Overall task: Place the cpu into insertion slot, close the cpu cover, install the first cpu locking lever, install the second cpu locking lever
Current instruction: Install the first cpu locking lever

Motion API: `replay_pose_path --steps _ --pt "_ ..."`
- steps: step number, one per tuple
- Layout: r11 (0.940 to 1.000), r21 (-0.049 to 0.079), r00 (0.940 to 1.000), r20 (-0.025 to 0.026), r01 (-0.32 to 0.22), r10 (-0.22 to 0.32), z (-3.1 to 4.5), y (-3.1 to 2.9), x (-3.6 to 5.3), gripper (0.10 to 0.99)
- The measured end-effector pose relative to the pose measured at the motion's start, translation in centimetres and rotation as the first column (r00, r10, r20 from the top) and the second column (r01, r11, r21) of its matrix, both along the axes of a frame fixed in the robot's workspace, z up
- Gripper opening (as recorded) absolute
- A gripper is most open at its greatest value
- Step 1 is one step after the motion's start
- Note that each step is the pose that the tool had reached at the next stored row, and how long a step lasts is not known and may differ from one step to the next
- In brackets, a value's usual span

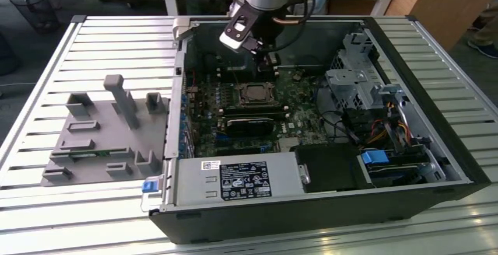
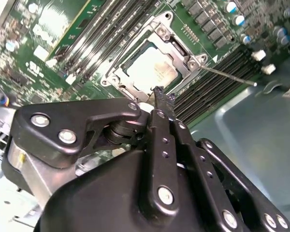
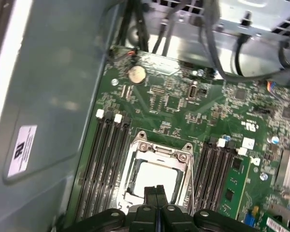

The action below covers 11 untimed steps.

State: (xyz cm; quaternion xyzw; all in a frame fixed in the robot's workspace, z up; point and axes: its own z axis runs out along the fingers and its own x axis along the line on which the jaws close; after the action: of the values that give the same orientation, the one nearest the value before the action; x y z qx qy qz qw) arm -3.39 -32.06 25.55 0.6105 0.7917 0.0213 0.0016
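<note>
- Black fingers (image 3: 151,194), pressed tight together with nothing between them; tips just above the edge of the cpu (image 3: 159,175) in both wrist views, contact impossible to judge.
- Dull silver cpu seated in the insertion slot (image 3: 131,178), mid-board; in the exterior view, at six o'clock from the fingers.
- Silver-grey cpu cover (image 3: 159,150) apparently lying flat over the chip, window framing the metal top.
- Thin steel locking lever (image 2: 227,76) jutting free across the memory slots (image 2: 203,94), seemingly not hooked down.
- Likely trouble: narrow closed tips skidding off so thin a rod under a push, then raking the memory slots or the small parts of the green board (image 3: 183,106).
- Further risk: lever springing back if released short of its catch, leaving the cover unclamped.
- Further risk: pressing off-centre on the cover, loading one side of the chip and the pins beneath.
- Beyond: black cables (image 1: 342,121) at three o'clock of the slot in the exterior view, near enough to snag the wrist on a wide swing; grey fixture (image 1: 101,132) at nine o'clock on the slatted worktop (image 1: 46,208), well apart and harmless.
</note>
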Motion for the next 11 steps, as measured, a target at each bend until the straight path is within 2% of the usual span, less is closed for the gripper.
replay_pose_path --steps 3,4,8,11 --pt "0.9986 -0.001 0.9986 0.0000 -0.054 0.054 0.00 0.00 0.00 0.122" --pt "0.9952 -0.002 0.9952 -0.0001 -0.098 0.098 0.00 0.00 0.00 0.122" --pt "0.9863 -0.009 0.9864 -0.0013 -0.165 0.165 -0.02 0.00 0.00 0.122" --pt "0.9768 -0.016 0.9770 -0.0034 -0.213 0.213 -0.02 0.00 -0.01 0.122"
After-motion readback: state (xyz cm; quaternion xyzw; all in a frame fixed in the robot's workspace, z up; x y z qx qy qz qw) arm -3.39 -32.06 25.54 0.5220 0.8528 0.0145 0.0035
